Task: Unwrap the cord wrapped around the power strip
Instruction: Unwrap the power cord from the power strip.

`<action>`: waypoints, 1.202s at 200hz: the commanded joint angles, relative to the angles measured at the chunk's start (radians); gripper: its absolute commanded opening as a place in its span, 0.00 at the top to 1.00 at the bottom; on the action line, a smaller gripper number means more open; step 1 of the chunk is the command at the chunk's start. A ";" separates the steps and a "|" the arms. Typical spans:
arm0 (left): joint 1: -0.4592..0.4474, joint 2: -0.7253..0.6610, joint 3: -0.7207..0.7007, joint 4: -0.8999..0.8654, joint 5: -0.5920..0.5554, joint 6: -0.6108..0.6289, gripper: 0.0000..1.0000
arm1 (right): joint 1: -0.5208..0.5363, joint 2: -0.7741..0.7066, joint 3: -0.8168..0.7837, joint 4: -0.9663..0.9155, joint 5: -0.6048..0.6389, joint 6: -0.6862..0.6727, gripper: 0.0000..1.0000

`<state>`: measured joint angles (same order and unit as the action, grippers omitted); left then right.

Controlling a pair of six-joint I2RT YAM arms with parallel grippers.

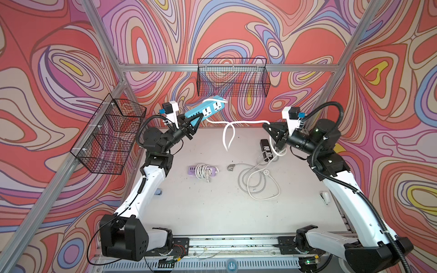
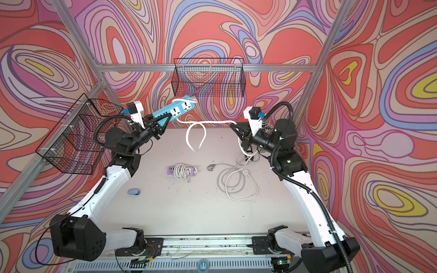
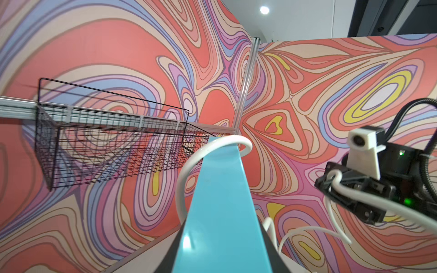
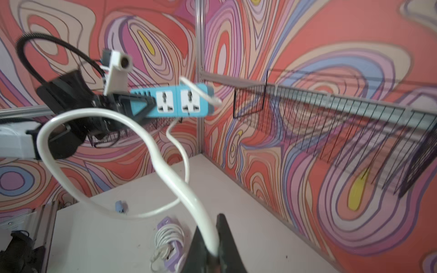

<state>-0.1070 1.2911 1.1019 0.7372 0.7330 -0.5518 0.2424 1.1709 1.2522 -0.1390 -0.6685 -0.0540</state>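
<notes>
1. The left pincer [image 1: 199, 117] sits down-left of the black wire basket [image 1: 233, 62] on the back wall. It is clamped on the near end of the turquoise rectangular plastic power strip [image 1: 206, 109]. The strip is held in the air above the grey bench [image 1: 212, 212], with its far end tilted up toward the basket's lower left corner.
2. The thick white cord [image 3: 189, 170] has at least one turn left. It hooks over the strip's far end and crosses the last socket, which shows best in both wrist views [image 4: 201, 91].
3. The rest of the cord is off the strip. It runs slack under the basket toward the right, with one drooping loop hanging mid-span.
4. The right pincer [image 1: 266, 126], down-right of the basket, is closed on the cord. The tail drops from it toward the bench.
5. Progress, as a judgement: mostly unwound. What's left is getting that last turn off the far end, probably by carrying the cord around it.
6. A purple power strip [image 1: 203, 170] lies well below the basket with its white cord bundled round it, so it is not unwrapped.
7. A black power strip [image 1: 265, 146] and loose grey and white cords [image 1: 257, 183] lie below-right of the basket. These look already unwound.
</notes>
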 commanded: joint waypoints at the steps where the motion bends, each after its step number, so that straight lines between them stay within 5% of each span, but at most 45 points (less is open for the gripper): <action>1: 0.049 -0.067 -0.009 0.065 -0.061 0.026 1.00 | -0.013 0.015 -0.125 0.006 0.049 0.071 1.00; 101: 0.104 -0.155 -0.028 0.045 -0.108 0.088 1.00 | -0.025 0.399 -0.381 0.213 0.234 0.239 1.00; 240: 0.109 -0.171 -0.053 0.074 -0.150 0.083 1.00 | -0.031 0.548 -0.360 0.125 0.346 0.328 1.00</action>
<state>-0.0063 1.1522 1.0527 0.7258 0.6125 -0.4747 0.2173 1.6817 0.8593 0.0242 -0.3546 0.2310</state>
